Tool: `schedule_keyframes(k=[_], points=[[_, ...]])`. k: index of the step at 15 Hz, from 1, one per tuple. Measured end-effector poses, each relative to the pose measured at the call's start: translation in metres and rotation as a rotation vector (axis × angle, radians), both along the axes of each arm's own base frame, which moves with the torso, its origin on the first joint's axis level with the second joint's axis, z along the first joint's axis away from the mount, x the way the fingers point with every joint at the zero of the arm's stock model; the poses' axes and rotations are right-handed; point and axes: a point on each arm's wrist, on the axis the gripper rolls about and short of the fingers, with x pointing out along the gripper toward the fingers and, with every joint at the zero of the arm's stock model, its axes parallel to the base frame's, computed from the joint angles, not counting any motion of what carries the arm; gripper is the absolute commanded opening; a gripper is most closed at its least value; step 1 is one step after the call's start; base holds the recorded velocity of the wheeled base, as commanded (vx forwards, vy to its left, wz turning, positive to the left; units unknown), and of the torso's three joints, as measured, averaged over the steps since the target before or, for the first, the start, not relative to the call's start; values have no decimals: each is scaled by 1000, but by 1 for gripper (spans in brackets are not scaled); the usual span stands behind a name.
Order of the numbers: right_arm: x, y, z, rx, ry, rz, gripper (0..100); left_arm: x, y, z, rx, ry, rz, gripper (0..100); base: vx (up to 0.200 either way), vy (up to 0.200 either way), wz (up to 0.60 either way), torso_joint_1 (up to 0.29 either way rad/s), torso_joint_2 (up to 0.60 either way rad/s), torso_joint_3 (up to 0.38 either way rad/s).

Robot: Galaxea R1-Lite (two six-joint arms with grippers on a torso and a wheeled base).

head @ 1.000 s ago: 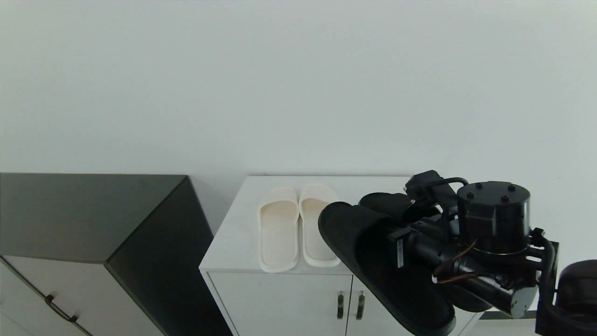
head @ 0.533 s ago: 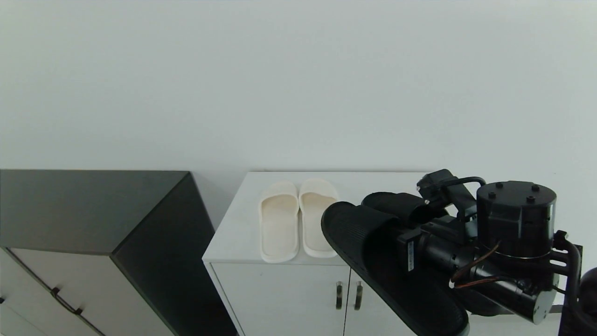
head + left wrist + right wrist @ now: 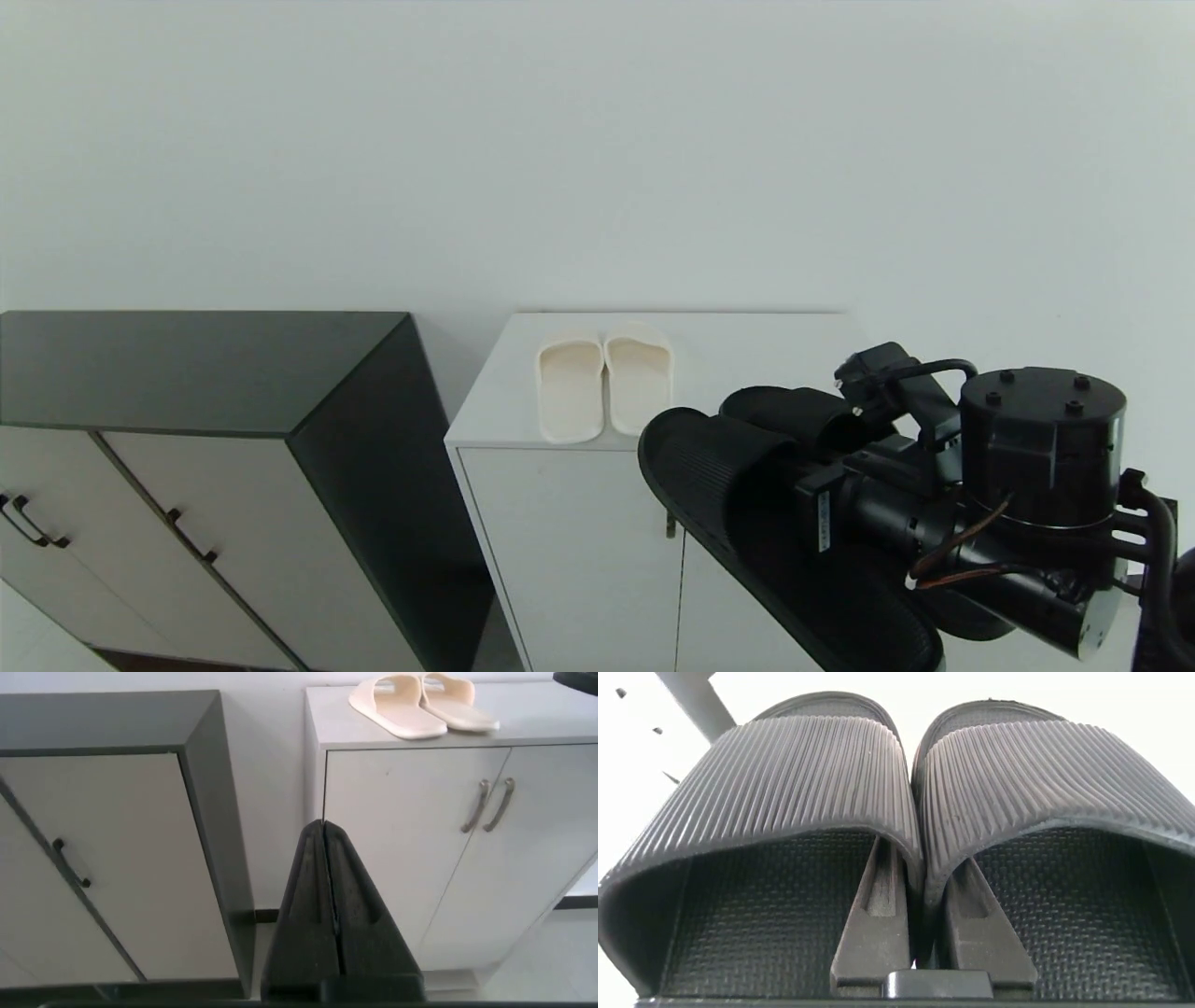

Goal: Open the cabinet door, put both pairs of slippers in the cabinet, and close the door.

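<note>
Whole view drawn back from white cabinet (image 3: 569, 551), right fingers (image 3: 873, 919) still pinching 2 black slippers (image 3: 738, 476), left fingers (image 3: 306, 917) closed

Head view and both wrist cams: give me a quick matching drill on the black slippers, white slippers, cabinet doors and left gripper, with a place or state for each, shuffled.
Column 1
1. black slippers
2. white slippers
3. white cabinet doors
4. left gripper

Column 2
A. shut on nothing
B. lying side by side on top of the white cabinet
C. closed, with the handles together at the middle seam
D. clamped as a pair in the right gripper, off the cabinet top

Pairs: 1-D, 2-B, 3-C, 4-A.
</note>
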Motion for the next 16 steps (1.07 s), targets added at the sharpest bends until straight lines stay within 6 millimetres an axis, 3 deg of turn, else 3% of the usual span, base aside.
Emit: schedule_keyframes(k=[5, 8, 16], points=[[-2, -1, -4, -11, 11, 15, 0, 0, 0, 0, 0, 0, -1, 0, 0, 0, 0, 0, 0, 0], [-10, -4, -5, 3, 33, 117, 0, 0, 0, 0, -2, 0, 0, 0, 0, 0, 0, 0, 0, 0], [-13, -7, -6, 0, 35, 116, 0, 0, 0, 0, -2, 0, -1, 0, 0, 0, 0, 0, 0, 0]])
